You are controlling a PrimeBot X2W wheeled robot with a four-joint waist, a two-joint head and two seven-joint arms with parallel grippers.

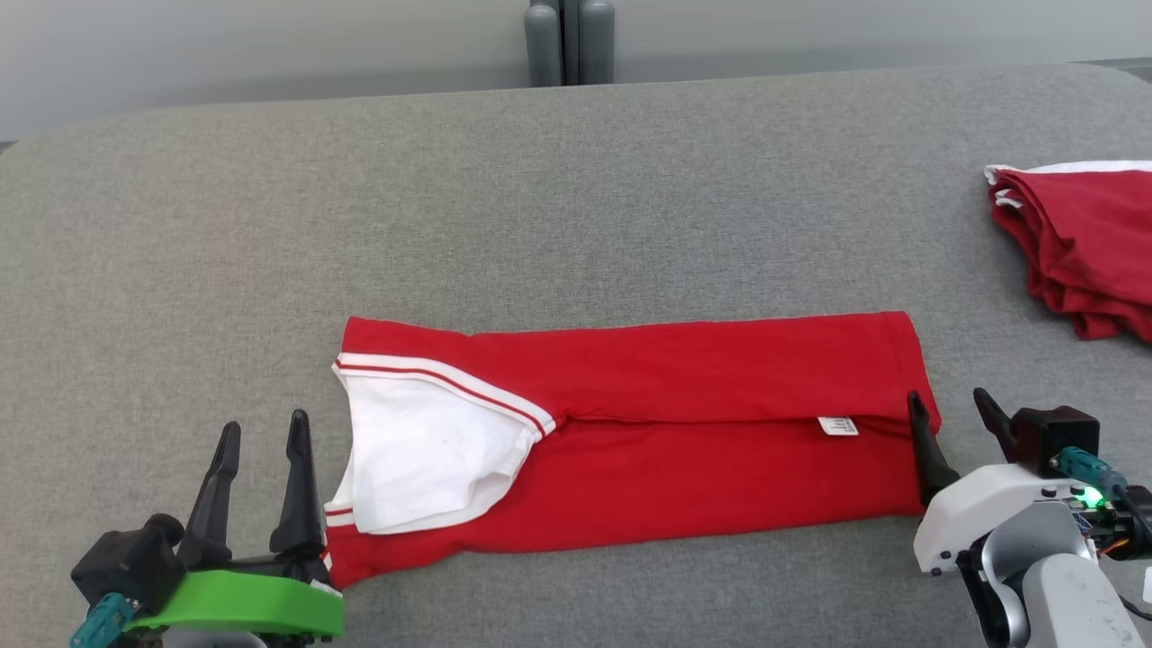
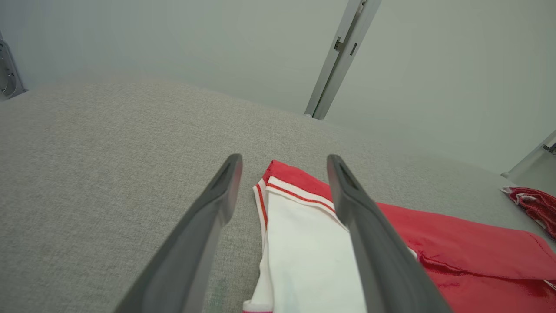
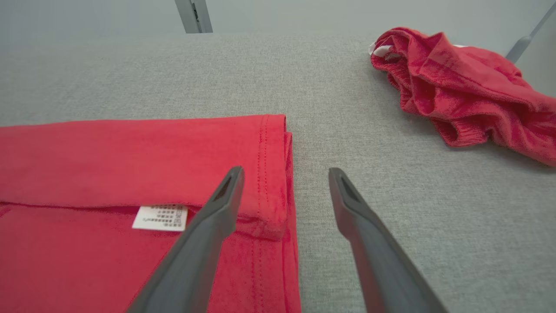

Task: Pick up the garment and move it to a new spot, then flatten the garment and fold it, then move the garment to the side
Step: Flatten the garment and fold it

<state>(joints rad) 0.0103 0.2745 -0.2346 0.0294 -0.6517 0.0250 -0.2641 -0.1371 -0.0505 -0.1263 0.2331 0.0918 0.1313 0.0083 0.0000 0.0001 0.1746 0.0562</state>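
Observation:
A red garment (image 1: 684, 423) with a white sleeve (image 1: 423, 450) lies folded into a long strip across the near part of the grey table (image 1: 540, 198). A small white label (image 1: 837, 427) shows near its right end. My left gripper (image 1: 261, 432) stands open at the strip's left end, just left of the white sleeve (image 2: 304, 252). My right gripper (image 1: 956, 400) is open at the strip's right end, one finger over the red hem (image 3: 273, 174) and the other over bare table. Neither holds anything.
A second red garment (image 1: 1080, 243) lies bunched at the table's right edge, also seen as a crumpled red heap (image 3: 460, 91) beyond my right fingers. Grey posts (image 1: 570, 40) stand behind the table's far edge.

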